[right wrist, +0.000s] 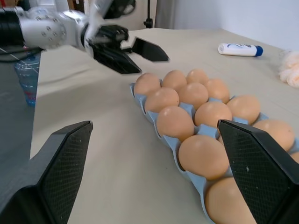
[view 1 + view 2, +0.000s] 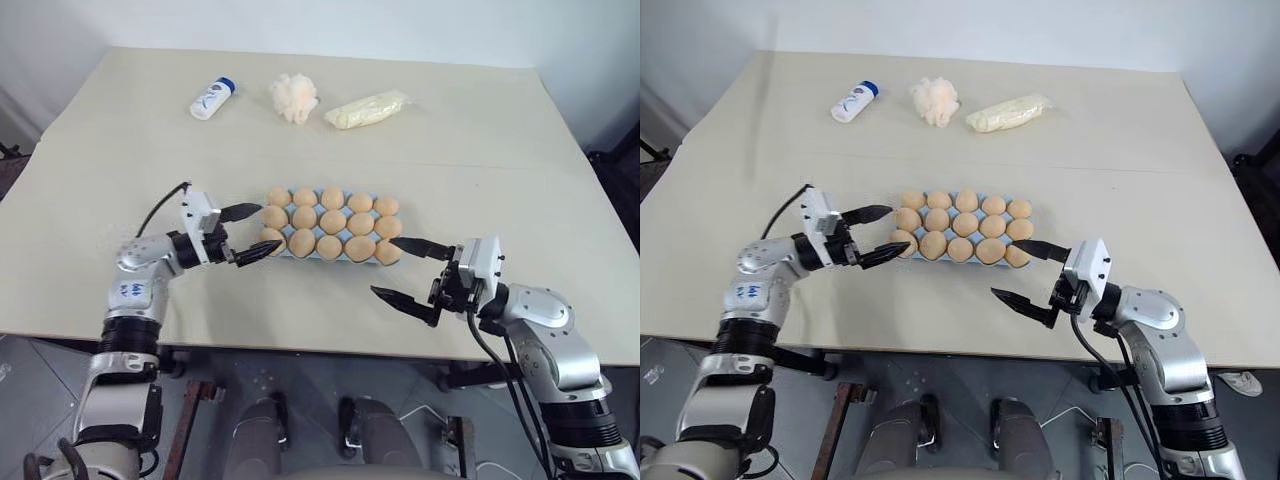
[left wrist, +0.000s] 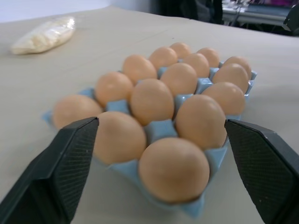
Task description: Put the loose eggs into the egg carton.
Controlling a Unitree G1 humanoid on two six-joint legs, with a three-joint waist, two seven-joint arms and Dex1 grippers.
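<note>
Filling: all fifteen cups of the egg carton (image 2: 330,228) are seen occupied by eggs (image 2: 332,221), three rows of five; no loose egg is seen on the counter (image 2: 480,150).
Carton place: the light-blue tray is set near the middle of the counter, between the two arms, long side running left to right.
Left gripper (image 2: 246,232): held level at the carton's left end, fingers spread wide and empty, one fingertip (image 2: 262,250) just beside the near-left corner egg; whether it is touched cannot be told.
Right gripper (image 2: 407,270): held off the carton's near-right corner, fingers spread wide, nothing held between them.
Far edge: a white bottle with a blue cap (image 2: 213,98), a fluffy cream puff (image 2: 294,97) and a pale yellow wrapped packet (image 2: 367,109) are lined up well apart from the carton.
Step in hand: the release of the last egg into the left end of the tray is judged to be the step, since every cup is filled and the left fingers are open beside it.
Progress: the task is judged complete or nearly so.
Next move: the left arm should be drawn back and clear of the tray without any egg being nudged; both arms could then be taken away from the carton.
</note>
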